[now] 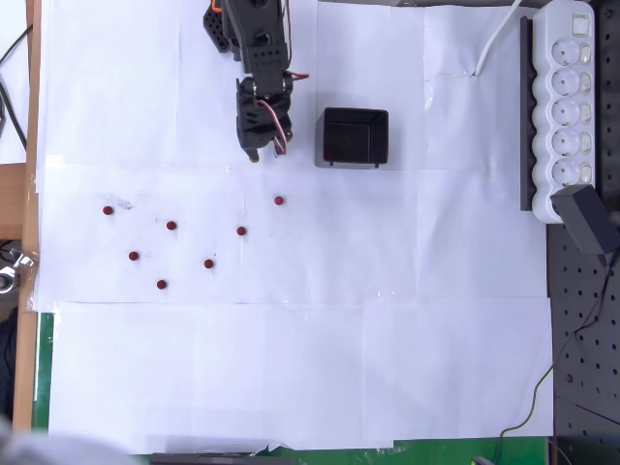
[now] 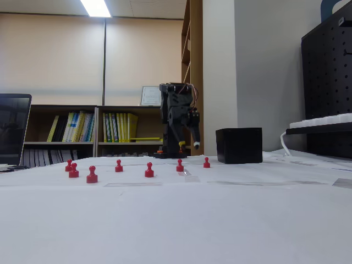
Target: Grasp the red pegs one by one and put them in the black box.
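The gripper hangs in the upper middle of the overhead view, tips pointing down-frame, just left of the black box. Its fingers stand apart; no peg is seen in them. In the fixed view the gripper shows a pale tip held above the surface, apart from the pegs and left of the black box.

7 red pegs lie scattered on the white paper in the overhead view, spread across left-centre of the frame, all well apart from each other. The nearest to the gripper sits just below and right of it, at mid-frame. The box stands upper middle; its inside is too dark to read.

The fixed view gives a low side look: 7 red pegs stand upright in a loose row across the left and centre, round tops up, 2 at the far left nearly overlapping. It also shows bookshelves and a laptop edge behind. The overhead view adds a white power strip at the upper right and a black pegboard along the right edge.
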